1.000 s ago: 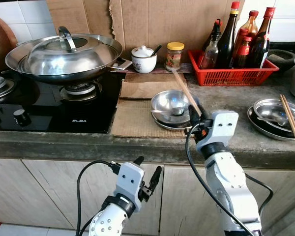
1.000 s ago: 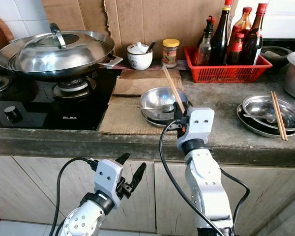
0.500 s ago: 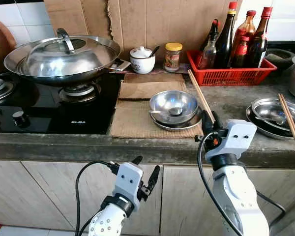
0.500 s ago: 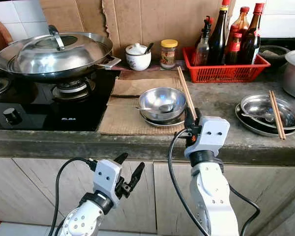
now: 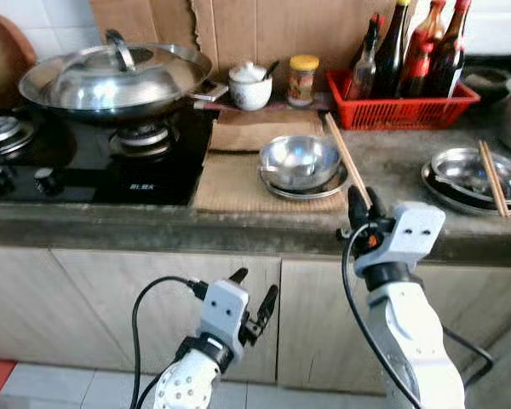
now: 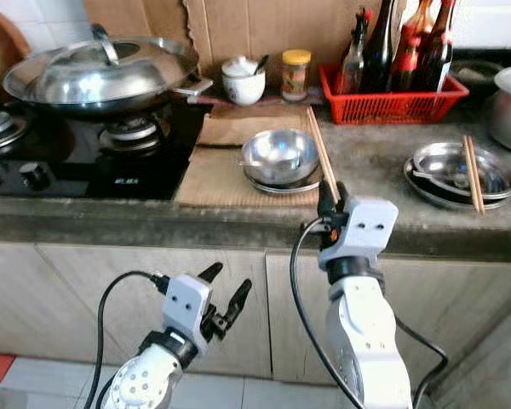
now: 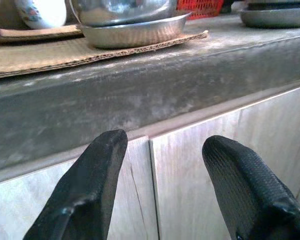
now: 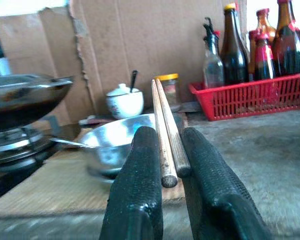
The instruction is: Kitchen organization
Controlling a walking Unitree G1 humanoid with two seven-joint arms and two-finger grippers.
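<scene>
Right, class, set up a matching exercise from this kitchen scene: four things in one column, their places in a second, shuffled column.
Things:
1. chopsticks
2. sauce bottles
3. wok
4. steel bowl

Places:
A. on the gas hob
B. on the cardboard sheet
C. in the right gripper, jaws closed on them
D. in the red basket

Pairs: 1-C, 2-D, 3-A, 4-B

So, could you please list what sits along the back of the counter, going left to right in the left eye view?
Lidded wok → white lidded pot with a spoon → yellow-capped jar → red basket of sauce bottles.
</scene>
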